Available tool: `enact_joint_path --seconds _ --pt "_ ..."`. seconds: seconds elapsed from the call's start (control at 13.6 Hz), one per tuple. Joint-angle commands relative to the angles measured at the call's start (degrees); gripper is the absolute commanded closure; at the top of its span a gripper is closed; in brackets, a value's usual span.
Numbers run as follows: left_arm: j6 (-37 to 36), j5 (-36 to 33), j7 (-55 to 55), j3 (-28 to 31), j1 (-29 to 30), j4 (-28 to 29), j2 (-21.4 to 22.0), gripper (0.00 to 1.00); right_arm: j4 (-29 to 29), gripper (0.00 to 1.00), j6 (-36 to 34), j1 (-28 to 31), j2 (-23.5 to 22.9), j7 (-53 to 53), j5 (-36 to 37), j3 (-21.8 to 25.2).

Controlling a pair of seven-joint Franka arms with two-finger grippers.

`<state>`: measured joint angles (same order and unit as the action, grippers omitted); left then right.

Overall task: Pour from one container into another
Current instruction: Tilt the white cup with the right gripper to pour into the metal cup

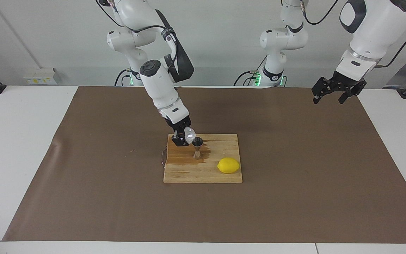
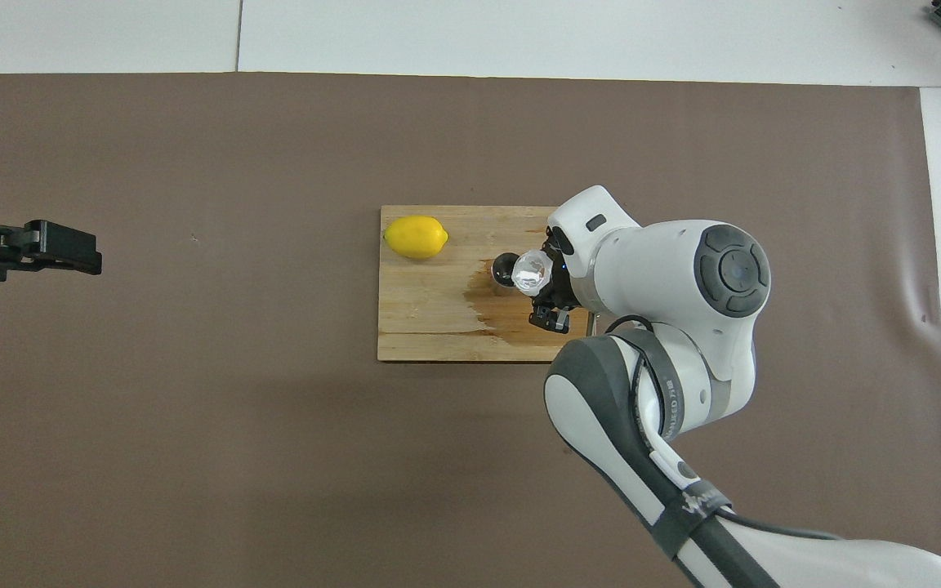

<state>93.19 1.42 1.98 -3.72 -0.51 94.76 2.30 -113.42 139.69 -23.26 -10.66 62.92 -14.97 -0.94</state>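
Over the right arm's end of the wooden cutting board point(image 1: 203, 165), the right tool point(image 1: 183, 137) is clamped on the clear faceted cup point(image 1: 189, 134), which is tipped with its mouth just above and beside the rim of the steel jigger point(image 1: 197, 147). The jigger stands upright on a wet patch of the board, and a lemon point(image 1: 228, 165) lies on the board toward the left arm's end. The left tool point(image 1: 333, 92) hangs with fingers apart over the brown mat point(image 1: 294, 176) at the left arm's end of the table point(image 1: 19, 141), holding nothing.
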Motion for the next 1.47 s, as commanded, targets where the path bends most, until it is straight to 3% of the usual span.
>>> enact_joint_path --seconds 0.0,0.74,1.4 --pt "-0.4 -0.4 -0.7 -0.1 0.2 0.7 0.7 0.00 0.6 0.96 0.3 0.1 -0.1 -6.2 5.1 -0.3" --pt "-0.9 -0.4 -0.6 -0.1 0.6 0.6 0.7 0.00 1.4 0.94 0.4 -2.3 -0.1 -15.6 15.2 -0.3" --pt "-1.0 -0.4 -0.6 -0.1 0.6 0.6 0.7 0.00 1.3 0.95 0.3 -2.5 -0.1 -18.1 16.0 -0.3"
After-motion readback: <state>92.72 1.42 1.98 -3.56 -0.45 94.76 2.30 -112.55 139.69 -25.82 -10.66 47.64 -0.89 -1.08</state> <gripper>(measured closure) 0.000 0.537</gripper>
